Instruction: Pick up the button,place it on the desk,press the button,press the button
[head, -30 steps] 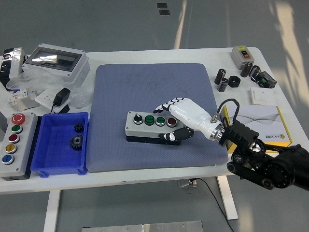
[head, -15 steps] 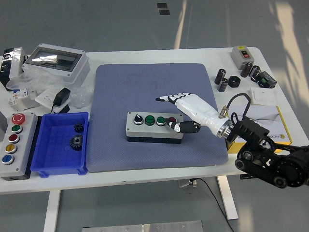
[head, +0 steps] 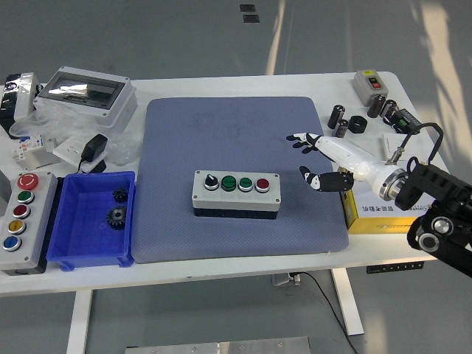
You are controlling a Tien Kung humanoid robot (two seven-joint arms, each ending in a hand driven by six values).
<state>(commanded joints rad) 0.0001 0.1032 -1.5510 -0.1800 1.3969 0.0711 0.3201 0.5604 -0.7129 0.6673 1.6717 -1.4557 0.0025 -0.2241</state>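
A grey button box (head: 236, 190) with a black selector knob, two green buttons and a red button lies flat on the blue-grey mat (head: 221, 125), near its front. My right hand (head: 310, 158), white with black fingertips, hovers over the mat's right edge, well to the right of the box and apart from it. Its fingers are spread and hold nothing. My left arm does not show.
A blue bin (head: 77, 243) holding two black gears sits left of the mat, with a second grey button box (head: 21, 218) at the far left. An enclosure, adapter and bags crowd the back left. Black cylinders (head: 339, 122), a switch box (head: 371, 85) and a yellow-white carton (head: 413, 214) stand at the right.
My right hand has lifted off the button box and drawn back to the right, to the mat's right edge. The box stays where it lay.
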